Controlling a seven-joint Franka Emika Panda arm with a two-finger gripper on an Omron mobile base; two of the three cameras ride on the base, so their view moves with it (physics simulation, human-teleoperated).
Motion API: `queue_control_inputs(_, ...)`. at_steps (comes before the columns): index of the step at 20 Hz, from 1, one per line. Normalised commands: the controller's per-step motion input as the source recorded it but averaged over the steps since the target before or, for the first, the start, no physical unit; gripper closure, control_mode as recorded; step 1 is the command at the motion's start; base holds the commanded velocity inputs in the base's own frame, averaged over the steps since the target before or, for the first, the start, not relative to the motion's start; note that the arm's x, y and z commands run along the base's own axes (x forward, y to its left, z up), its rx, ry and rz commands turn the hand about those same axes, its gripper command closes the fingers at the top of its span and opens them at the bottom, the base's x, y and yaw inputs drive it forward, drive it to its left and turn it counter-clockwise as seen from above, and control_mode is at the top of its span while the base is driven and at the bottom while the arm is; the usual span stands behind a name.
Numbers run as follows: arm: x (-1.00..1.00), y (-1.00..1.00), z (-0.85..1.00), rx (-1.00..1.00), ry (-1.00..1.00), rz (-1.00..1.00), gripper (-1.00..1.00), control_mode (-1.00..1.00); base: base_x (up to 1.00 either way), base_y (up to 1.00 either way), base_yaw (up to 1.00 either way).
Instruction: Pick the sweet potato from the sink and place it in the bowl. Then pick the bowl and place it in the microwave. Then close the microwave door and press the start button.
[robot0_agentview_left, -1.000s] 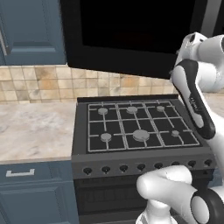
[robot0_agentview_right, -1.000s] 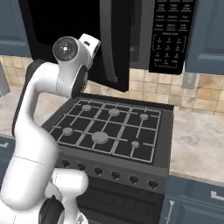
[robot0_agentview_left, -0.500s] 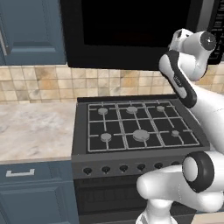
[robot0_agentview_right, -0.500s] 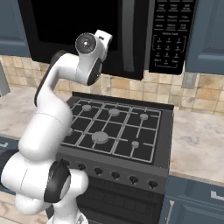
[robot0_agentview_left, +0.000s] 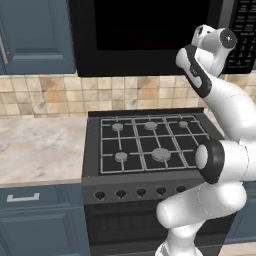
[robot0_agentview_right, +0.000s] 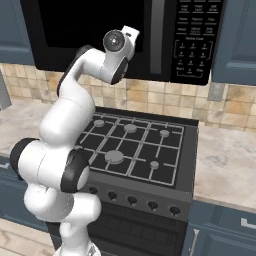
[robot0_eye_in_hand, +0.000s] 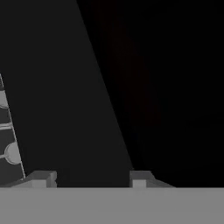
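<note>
microwave: wide black box mounted above the gas stove, between blue cabinets; its dark front spans most of the width.
microwave door: the black panel looks swung nearly flush with the box; in the hand view a slanted dark edge crosses the picture, and i cannot tell whether a gap is left.
button strip: column of small keys on the microwave's right side, to the right of the arm's raised hand in the right base view.
claw: two dark tips at the bottom of the hand view, standing apart with bare gap between them, pinching nothing; aimed straight into the dark microwave front.
arm: reared up from the base, wrist held high just in front of the microwave, over the stove's back edge.
bowl and sweet potato: a faint reddish smear shows in the dark beyond the tips in the hand view, too dim to name; judged to be inside the cavity, not confirmed.
key relation: the start button lies off to the claw's right along the microwave's face, on the button strip, at about the hand's height; the hand faces the door, not the keys.
step judged: finishing the door, then a sideways shift toward the keys.
bench: marbled top to the left of the stove.
</note>
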Motion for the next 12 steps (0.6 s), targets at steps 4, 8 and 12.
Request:
queue_control_inputs(4, 0.13, 0.0, 0.0, 0.0, 0.0, 0.0, -1.0, -1.0, 0.0, 0.0, 0.0)
queue_control_inputs(8, -0.58, 0.0, 0.0, -0.04, -0.16, 0.0, -1.0, -1.0, 0.0, 0.0, 0.0)
queue_control_inputs(12, -1.0, -0.03, -0.17, -0.08, -0.29, 0.02, -1.0, -1.0, 0.0, 0.0, 0.0)
